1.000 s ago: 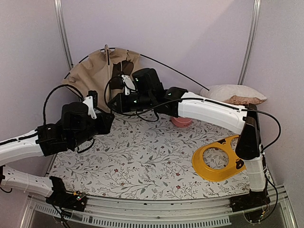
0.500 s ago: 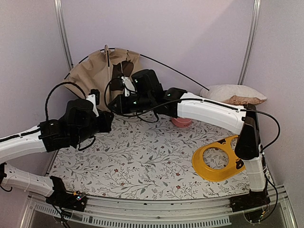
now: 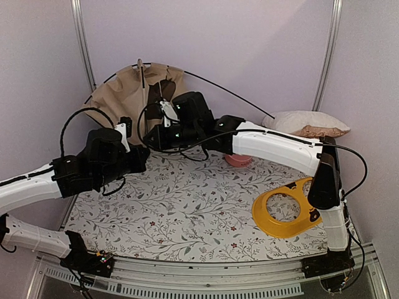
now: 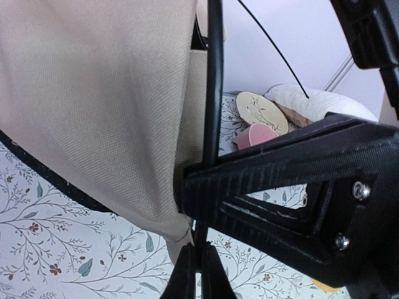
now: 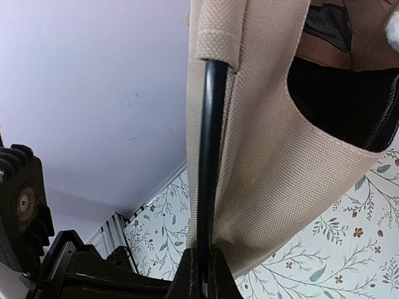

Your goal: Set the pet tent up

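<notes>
The pet tent is a slack heap of tan fabric at the back left of the mat. A thin black pole arcs from it toward the right. In the left wrist view my left gripper is shut on the black pole just below the tan fabric, with the right arm's black gripper body crossing close above. My right gripper is shut on the same kind of pole where it runs into a fabric sleeve; the dark lining shows behind.
A floral mat covers the table. A yellow ring lies at the right, a pink bowl sits under the right arm, and a beige pillow rests at the back right. Walls stand close behind the tent.
My left arm has shifted slightly right toward the tent's lower edge, and its jaws have closed on the pole. The right arm has held still.
</notes>
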You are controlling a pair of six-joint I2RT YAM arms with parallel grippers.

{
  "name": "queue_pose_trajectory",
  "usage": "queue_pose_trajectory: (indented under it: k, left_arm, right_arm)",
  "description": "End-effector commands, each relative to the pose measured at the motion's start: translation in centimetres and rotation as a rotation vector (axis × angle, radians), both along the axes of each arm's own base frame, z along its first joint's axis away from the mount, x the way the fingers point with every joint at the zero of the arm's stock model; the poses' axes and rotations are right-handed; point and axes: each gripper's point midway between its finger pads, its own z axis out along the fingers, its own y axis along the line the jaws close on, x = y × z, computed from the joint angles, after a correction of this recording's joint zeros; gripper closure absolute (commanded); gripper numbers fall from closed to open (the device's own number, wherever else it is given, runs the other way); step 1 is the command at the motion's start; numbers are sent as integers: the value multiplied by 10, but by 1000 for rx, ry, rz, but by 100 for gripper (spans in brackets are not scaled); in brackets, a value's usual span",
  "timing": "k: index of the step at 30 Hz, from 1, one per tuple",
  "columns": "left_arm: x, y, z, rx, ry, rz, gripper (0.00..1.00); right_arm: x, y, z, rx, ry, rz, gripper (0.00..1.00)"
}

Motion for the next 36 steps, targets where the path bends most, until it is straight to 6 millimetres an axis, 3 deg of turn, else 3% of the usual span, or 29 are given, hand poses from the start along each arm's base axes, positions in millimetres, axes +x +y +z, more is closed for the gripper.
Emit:
queue_pose_trajectory:
  k: [1, 9, 13, 21, 28, 36]
  left_arm:
    - [7, 11, 1, 0, 6, 43, 100]
    - [2, 15, 40, -140, -38, -18, 100]
    - [-1, 19, 50, -183, -45, -40, 100]
    - [-5, 6, 68, -303, -48, -139, 100]
    - [-8, -1, 89, -411, -56, -197, 100]
    - [-8, 4, 104, -473, -64, -206, 100]
  right_arm:
    - [8, 3, 15, 38, -29, -18, 100]
    - [12, 1, 0, -6, -23, -39, 100]
    - [12, 3, -2, -6, -23, -34, 100]
    - [8, 9, -15, -31, -42, -51, 100]
    - [23, 12, -18, 6, -125, -112, 100]
    - [37, 8, -16, 41, -199, -175, 100]
